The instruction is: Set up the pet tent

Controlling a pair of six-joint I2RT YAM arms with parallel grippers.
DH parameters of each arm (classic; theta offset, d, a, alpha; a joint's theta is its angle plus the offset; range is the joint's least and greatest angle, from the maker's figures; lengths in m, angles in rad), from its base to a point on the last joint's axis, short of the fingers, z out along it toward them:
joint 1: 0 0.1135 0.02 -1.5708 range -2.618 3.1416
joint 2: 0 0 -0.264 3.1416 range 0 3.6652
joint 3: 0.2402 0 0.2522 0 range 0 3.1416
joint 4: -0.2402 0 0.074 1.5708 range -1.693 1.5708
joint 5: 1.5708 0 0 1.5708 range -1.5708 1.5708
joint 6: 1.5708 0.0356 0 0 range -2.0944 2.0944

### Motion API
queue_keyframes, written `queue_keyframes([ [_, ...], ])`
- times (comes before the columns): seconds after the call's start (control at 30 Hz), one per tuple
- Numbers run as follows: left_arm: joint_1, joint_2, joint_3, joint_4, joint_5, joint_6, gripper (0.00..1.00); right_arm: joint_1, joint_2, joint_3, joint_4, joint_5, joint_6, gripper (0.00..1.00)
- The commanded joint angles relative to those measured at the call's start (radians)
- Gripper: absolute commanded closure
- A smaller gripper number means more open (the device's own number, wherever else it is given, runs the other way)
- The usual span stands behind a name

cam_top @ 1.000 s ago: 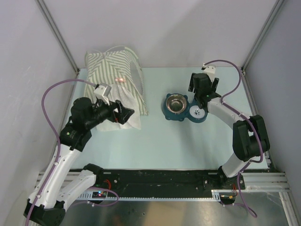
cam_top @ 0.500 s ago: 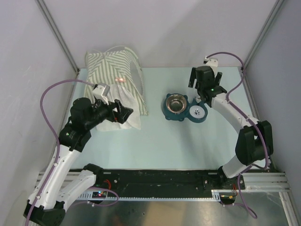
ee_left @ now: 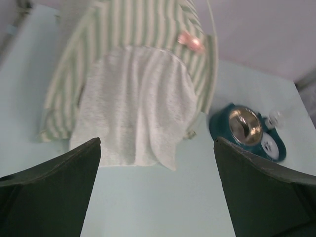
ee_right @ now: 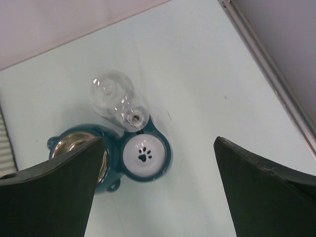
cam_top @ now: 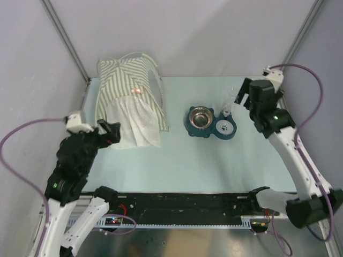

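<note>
Since the overhead cam covers the whole setup, starting there: one pet tent (cam_top: pixel 128 99) sits at the far-left corner of the table (cam_top: pixel 177 155). It's striped, with one sheer white flap (cam_top: pixel 139 120) hanging toward the near edge and one small pink-red mark (cam_top: pixel 136 90) up top. One teal feeder (cam_top: pixel 211 131) sits right of the table's middle, well apart from the tent. It carries one steel bowl (cam_top: pixel 200 116), one white paw-print dish (cam_top: pixel 227 126) and one clear bottle (cam_top: pixel 228 108). Two arms: the left gripper (cam_top: pixel 110 130) hangs by the left edge, just beside the flap's near corner. The right gripper (cam_top: pixel 242 95) hovers toward the far-right corner, near the bottle. Neither touches anything as far as I can see.

Left wrist cam: both fingers are spread wide with nothing between them. The tent is straight ahead, flap draped over its striped front, and the feeder is off to the right.

Right wrist cam: jaws are wide open here too, and empty, looking down at the feeder. The bottle stands on the far side of the paw-print dish, and a sliver of stripes peeks in at the left.
</note>
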Motion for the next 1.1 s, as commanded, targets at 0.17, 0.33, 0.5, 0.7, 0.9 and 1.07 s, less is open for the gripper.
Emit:
queue_keyframes([
  [0.17,0.000,-0.277,-0.040,-0.255,-0.205,-0.140,0.00,-0.020,-0.375,0.034,-0.405,-0.051,0.124,0.01],
  [0.33,0.000,-0.303,-0.031,-0.337,-0.152,-0.151,0.00,-0.022,-0.503,0.071,-0.548,-0.175,0.158,0.00],
  [0.5,0.001,-0.313,-0.029,-0.364,-0.159,-0.141,0.00,-0.021,-0.606,0.134,-0.645,-0.243,0.158,0.01],
  [0.7,0.000,-0.353,-0.029,-0.363,-0.138,-0.127,0.00,-0.022,-0.679,0.243,-0.752,-0.328,0.128,0.01],
  [0.9,0.001,-0.379,-0.004,-0.374,-0.104,-0.103,0.00,-0.016,-0.760,0.251,-0.814,-0.361,0.173,0.01],
  [1.07,0.002,-0.403,0.009,-0.382,-0.102,-0.084,0.00,-0.015,-0.812,0.198,-0.805,-0.361,0.194,0.00],
])
